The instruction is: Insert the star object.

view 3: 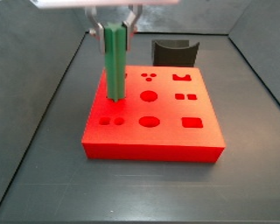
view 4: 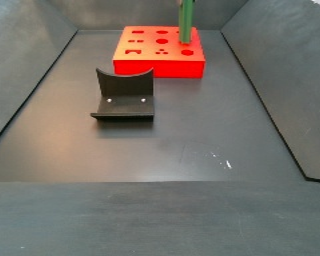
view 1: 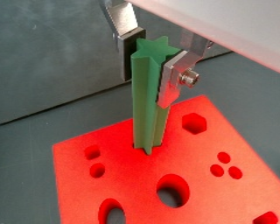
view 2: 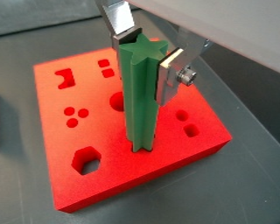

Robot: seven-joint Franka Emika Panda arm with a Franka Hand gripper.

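Observation:
The star object [view 1: 147, 96] is a long green peg with ridged star-profile sides, and it stands upright. My gripper [view 1: 150, 54] is shut on its upper end, one silver finger [view 1: 168, 80] on each side. It also shows in a wrist view [view 2: 143, 87] and in both side views [view 3: 115, 63] [view 4: 187, 22]. Its lower end meets the top of the red block [view 1: 113, 171] at a hole near one edge; I cannot tell how deep it sits. The red block [view 3: 166, 140] has several differently shaped holes. In a side view the gripper [view 3: 112, 24] hangs straight above the block.
The dark fixture [view 4: 123, 95] stands on the grey floor apart from the red block [view 4: 156, 64]. It also shows behind the block in a side view [view 3: 174, 51]. Dark walls enclose the floor [view 4: 163, 150] on the sides.

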